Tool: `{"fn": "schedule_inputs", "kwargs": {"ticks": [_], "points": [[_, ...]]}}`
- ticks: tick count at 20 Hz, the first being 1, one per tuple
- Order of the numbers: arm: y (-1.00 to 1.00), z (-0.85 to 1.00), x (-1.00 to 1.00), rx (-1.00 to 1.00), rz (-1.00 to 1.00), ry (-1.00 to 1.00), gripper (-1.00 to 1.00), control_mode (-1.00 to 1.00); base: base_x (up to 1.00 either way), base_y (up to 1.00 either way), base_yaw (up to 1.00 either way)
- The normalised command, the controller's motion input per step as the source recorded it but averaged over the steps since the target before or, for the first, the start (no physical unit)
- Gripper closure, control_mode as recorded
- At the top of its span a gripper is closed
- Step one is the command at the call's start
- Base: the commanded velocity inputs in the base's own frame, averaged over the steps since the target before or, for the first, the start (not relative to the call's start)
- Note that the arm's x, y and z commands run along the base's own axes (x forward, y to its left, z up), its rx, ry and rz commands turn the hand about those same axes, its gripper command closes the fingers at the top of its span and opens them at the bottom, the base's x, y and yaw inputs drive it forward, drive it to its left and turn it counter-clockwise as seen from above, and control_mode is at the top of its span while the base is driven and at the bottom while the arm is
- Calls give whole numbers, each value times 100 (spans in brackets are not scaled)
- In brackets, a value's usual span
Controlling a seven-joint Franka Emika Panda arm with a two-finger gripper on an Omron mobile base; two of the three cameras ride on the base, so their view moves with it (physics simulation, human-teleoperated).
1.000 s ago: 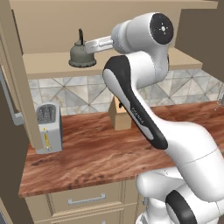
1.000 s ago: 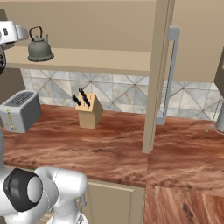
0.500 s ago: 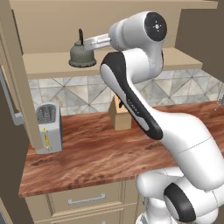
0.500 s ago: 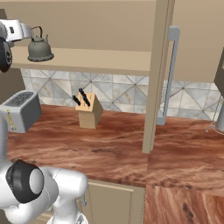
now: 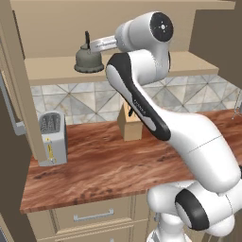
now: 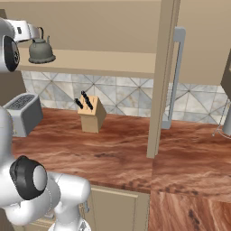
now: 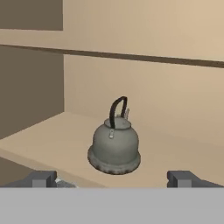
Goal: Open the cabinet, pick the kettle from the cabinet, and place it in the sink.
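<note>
tool (image 7: 112, 177): jaws spread wide, holding nothing | kettle (image 7: 114, 146): upright on cabinet (image 7: 39, 140) floor, ahead, untouched

A boxy grey toaster (image 5: 51, 137) sat far left on the wood-grain counter (image 5: 108, 165); a tan knife block (image 6: 91, 116) with dark handles stood further right, against the tiled backsplash (image 6: 126, 97).
</note>
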Motion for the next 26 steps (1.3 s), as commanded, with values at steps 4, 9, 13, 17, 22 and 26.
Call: {"fn": "schedule_inputs", "kwargs": {"ticks": [4, 9, 13, 17, 22, 26], "points": [[11, -1, 23, 0, 0, 0, -100, -100, 0, 0, 0], [17, 0, 25, 0, 0, 0, -100, -100, 0, 0, 0], [14, 0, 28, 0, 0, 0, -100, -100, 0, 0, 0], [13, 0, 30, 0, 0, 0, -100, -100, 0, 0, 0], [7, 0, 27, 0, 0, 0, -100, -100, 0, 0, 0], [3, 0, 27, 0, 0, 0, -100, -100, 0, 0, 0]]}}
